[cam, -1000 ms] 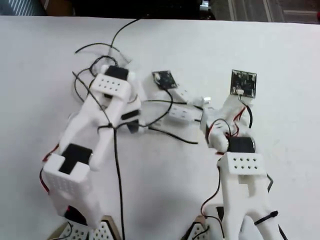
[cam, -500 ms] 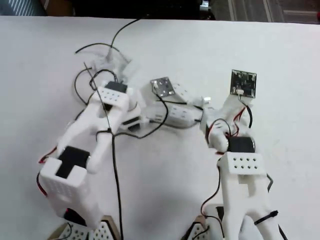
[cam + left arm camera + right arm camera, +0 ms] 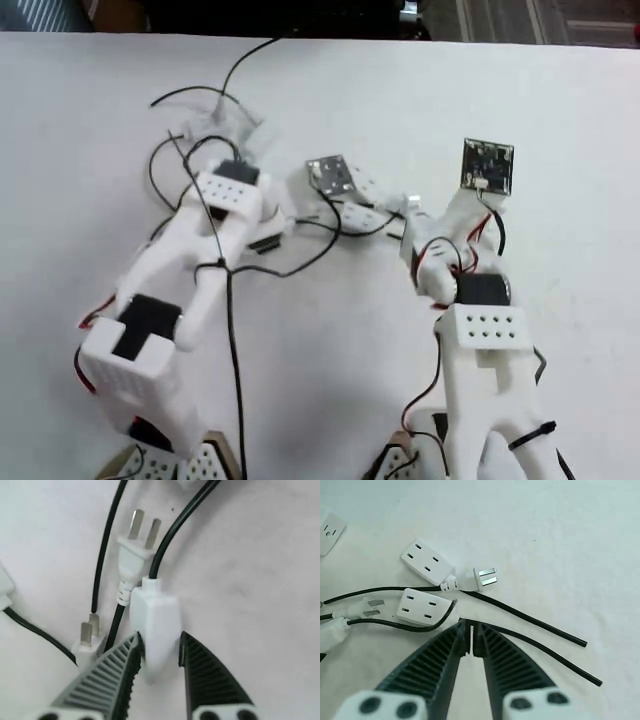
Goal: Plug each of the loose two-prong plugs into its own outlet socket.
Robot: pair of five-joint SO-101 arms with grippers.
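A: Plug (image 3: 134,550), where is it?
B: It lies just ahead of the left gripper (image 3: 159,641), prongs pointing away. A second plug (image 3: 86,641) sits beside one finger.
A: And the grips?
B: The left gripper clamps a white socket block (image 3: 155,612). The right gripper (image 3: 470,627) is pinched together, with another socket (image 3: 422,607) near its tips.

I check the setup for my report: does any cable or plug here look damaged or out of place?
Yes. Two black cords near the right claw stop in blunt free ends on the table, joined to nothing; they look cut off. Another black cord ends the same way over a white socket.
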